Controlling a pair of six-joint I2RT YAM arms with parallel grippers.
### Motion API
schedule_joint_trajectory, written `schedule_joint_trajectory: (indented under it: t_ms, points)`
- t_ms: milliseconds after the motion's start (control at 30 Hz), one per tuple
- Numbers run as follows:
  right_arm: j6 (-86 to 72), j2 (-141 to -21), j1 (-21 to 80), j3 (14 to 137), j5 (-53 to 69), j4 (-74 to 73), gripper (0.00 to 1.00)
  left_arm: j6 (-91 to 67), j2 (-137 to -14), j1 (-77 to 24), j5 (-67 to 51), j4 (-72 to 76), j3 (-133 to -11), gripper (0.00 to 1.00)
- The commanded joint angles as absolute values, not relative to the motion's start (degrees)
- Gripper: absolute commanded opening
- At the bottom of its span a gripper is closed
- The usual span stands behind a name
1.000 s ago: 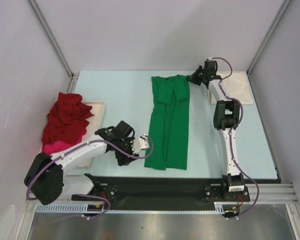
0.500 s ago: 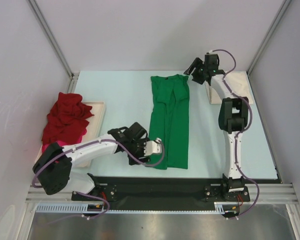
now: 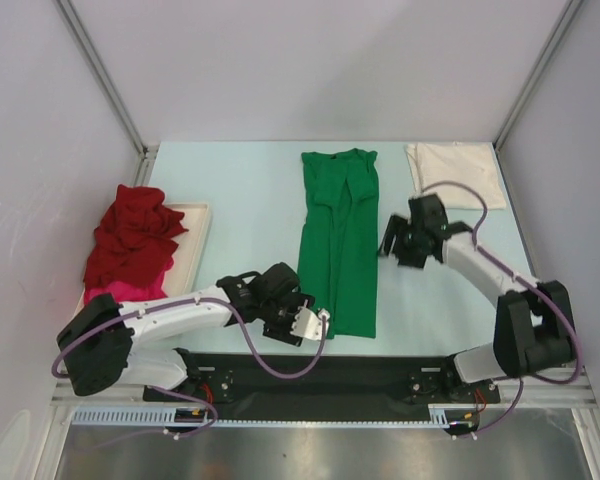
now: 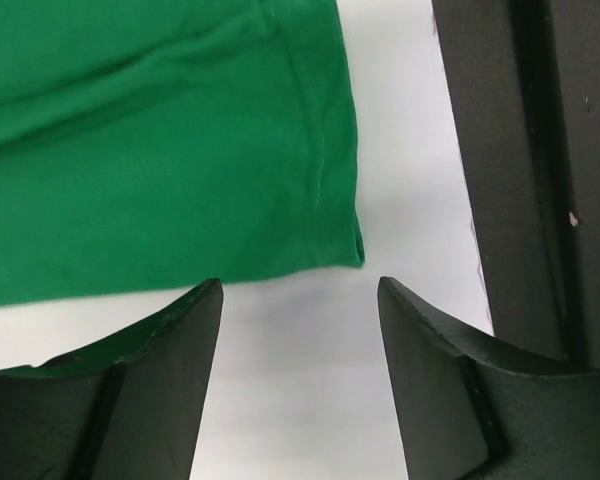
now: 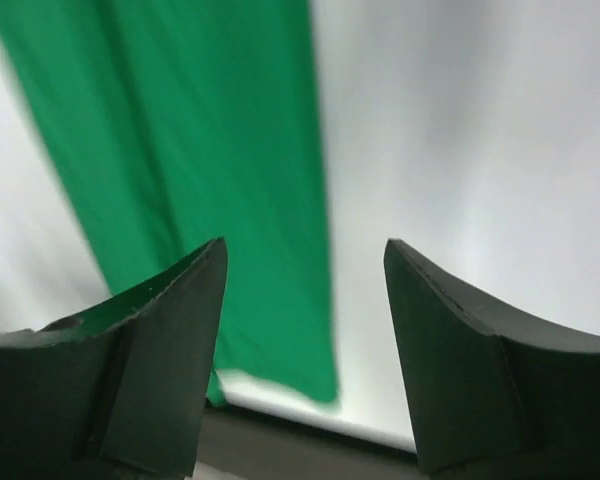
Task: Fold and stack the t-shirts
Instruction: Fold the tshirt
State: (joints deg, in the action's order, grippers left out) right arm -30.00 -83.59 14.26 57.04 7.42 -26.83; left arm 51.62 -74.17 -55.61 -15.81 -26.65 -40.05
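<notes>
A bright green t-shirt lies flat as a long narrow strip in the middle of the table. My left gripper is open at its near left corner, and in the left wrist view the green hem lies just beyond the left gripper, untouched. My right gripper is open beside the shirt's right edge; the right wrist view is blurred, with the green cloth ahead of the right gripper. A dark red t-shirt is heaped over a magenta one at the left. A cream-white t-shirt lies folded at the back right.
A shallow cream tray under the red heap stands at the table's left side. The black base rail runs along the near edge, and shows at the right of the left wrist view as a black bar. Grey walls close in the table.
My right gripper opened at the shirt's far right shoulder and swung back to the middle of its right edge. My left gripper moved right to the shirt's near left corner.
</notes>
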Motion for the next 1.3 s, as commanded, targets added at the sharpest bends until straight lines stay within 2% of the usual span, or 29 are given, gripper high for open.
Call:
schedule_joint_trajectory:
  t_ms: [0, 200, 433, 467, 533, 567, 600, 633, 667, 700, 767, 800, 833, 933, 1133, 1267]
  points:
    - [-32.86, -74.03, 18.01, 47.14, 6.15, -33.12, 0.68, 54.93, -74.44, -57.65, -17.67, -21.63, -39.03, 0.69]
    - [-44.2, -61.27, 29.52, 34.48, 6.42, -34.46, 0.63, 55.28, -78.13, -59.32, -17.41, -21.1, -38.41, 0.67]
    - [-51.77, -66.79, 39.54, 29.27, 7.91, -25.32, 0.59, 53.88, -84.28, -62.31, -14.42, -22.24, -38.58, 0.59]
    - [-51.77, -67.93, 40.33, 29.53, 7.82, -24.96, 0.59, 53.44, -84.29, -62.49, -13.98, -21.19, -38.41, 0.53]
    - [-52.03, -70.22, 42.36, 29.18, 7.38, -24.87, 0.51, 52.47, -84.29, -62.58, -13.8, -20.83, -38.67, 0.41]
    - [-52.03, -70.57, 42.71, 29.01, 7.3, -24.18, 0.45, 51.95, -84.03, -62.58, -13.97, -21.0, -39.28, 0.29]
    - [-51.94, -70.84, 42.8, 28.83, 7.12, -23.91, 0.34, 51.07, -83.76, -62.67, -14.67, -21.27, -39.64, 0.24]
    - [-51.94, -70.67, 42.72, 28.65, 6.77, -24.17, 0.29, 50.72, -83.41, -62.58, -15.2, -22.31, -40.07, 0.11]
    - [-51.86, -70.32, 42.71, 28.91, 6.16, -24.87, 0.25, 49.93, -82.45, -62.67, -15.73, -22.67, -40.51, 0.04]
    - [-51.59, -69.53, 42.71, 29.18, 4.5, -25.74, 0.19, 49.57, -81.66, -62.58, -16.17, -22.94, -40.69, 0.0]
    - [-51.15, -66.46, 42.63, 29.79, 2.91, -29.52, 0.1, 48.78, -79.64, -62.67, -16.61, -24.34, -41.13, 0.0]
    - [-50.98, -65.23, 42.54, 30.06, 2.55, -30.84, 0.02, 48.26, -78.85, -62.67, -16.7, -25.48, -41.74, 0.0]
    - [-50.98, -62.52, 42.8, 30.41, 2.72, -33.02, 0.0, 47.82, -78.14, -62.58, -16.87, -26.88, -42.44, 0.0]
    - [-52.11, -58.55, 44.46, 31.38, 4.74, -37.59, 0.0, 46.41, -73.32, -62.58, -19.85, -35.56, -45.26, 0.0]
    - [-53.71, -50.81, 46.32, 34.09, 10.2, -44.54, 0.0, 45.44, -65.21, -61.7, -22.95, -38.24, -45.17, 0.0]
    - [-46.08, -53.51, 39.49, 40.94, 10.02, -45.18, 0.0, 42.46, -70.46, -49.71, -26.79, -38.05, -52.61, 0.0]
